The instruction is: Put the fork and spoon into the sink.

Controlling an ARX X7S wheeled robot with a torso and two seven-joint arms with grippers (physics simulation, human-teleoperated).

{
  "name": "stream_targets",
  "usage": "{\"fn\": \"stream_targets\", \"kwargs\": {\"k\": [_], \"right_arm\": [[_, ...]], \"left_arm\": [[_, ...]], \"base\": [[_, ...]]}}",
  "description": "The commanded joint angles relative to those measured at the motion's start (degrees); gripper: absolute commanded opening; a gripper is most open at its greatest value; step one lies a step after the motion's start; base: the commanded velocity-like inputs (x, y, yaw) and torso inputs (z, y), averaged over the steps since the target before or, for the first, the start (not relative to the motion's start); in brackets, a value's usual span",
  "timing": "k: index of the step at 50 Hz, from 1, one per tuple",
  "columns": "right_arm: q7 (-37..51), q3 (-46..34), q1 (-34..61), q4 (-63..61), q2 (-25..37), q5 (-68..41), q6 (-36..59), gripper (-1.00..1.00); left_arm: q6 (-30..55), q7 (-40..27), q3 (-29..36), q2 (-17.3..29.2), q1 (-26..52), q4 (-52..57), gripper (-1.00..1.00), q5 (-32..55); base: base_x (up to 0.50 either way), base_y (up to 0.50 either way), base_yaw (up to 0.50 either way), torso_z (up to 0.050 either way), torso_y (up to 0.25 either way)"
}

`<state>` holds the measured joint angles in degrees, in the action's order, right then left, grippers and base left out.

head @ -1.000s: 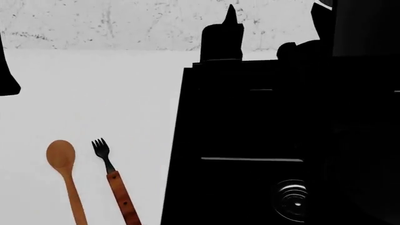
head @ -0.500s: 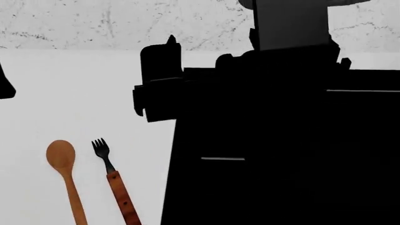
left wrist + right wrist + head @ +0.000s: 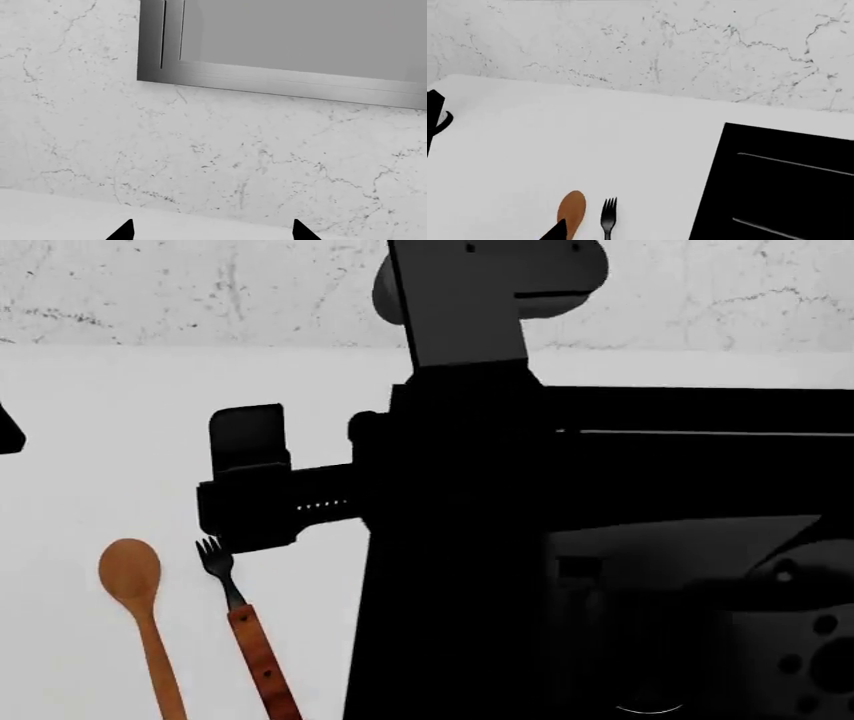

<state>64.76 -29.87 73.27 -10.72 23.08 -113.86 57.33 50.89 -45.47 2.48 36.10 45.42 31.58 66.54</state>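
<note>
Looking down from the head view, the spoon [image 3: 134, 610] and the fork [image 3: 243, 635] lie side by side on the white counter [image 3: 120, 440], heads pointing away from the robot, the spoon on the left and the fork nearer the sink [image 3: 694, 410]. Neither touches the black basin; both sit just left of its rim. The right arm [image 3: 454, 490] reaches across the sink, and its gripper [image 3: 247, 485] hangs over the counter right above the fork's tines. It's a dark block from here, so I cannot tell how its fingers stand.

Over to the left wrist view: two black fingertips [image 3: 123, 231] poke in, well apart, nothing between them, facing a marble wall [image 3: 200, 150] and a grey window frame [image 3: 280, 82].

Right wrist view now: spoon [image 3: 572, 210] and fork [image 3: 608, 212] side by side on the counter, sink [image 3: 780, 190] off beside them. Only one fingertip [image 3: 557, 232] shows, close to the spoon's bowl, so the spread stays unclear.
</note>
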Motion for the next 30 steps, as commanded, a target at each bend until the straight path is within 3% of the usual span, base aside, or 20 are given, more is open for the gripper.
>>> {"fn": "stream_targets", "kwargs": {"k": [1, 14, 30], "right_arm": [[-3.2, -2.5, -0.8, 4.3, -3.4, -0.3, 0.3, 1.00], [-7.0, -4.0, -1.6, 8.1, -5.0, 2.1, 0.3, 1.00], [-13.2, -6.5, -2.1, 12.6, -6.6, 6.5, 1.0, 1.00]], "left_arm": [[-0.5, 0.2, -0.7, 0.7, -0.7, -0.2, 1.00, 0.1], [-1.1, 0.0, -2.1, 1.6, -2.0, -0.5, 1.00, 0.3], [-3.8, 0.0, -9.3, 6.9, -11.4, 0.0, 1.00, -1.5]], "base": [[0.00, 0.00, 0.00, 0.000, 0.000], [0.00, 0.00, 0.00, 0.000, 0.000], [0.00, 0.00, 0.00, 0.000, 0.000]]}}
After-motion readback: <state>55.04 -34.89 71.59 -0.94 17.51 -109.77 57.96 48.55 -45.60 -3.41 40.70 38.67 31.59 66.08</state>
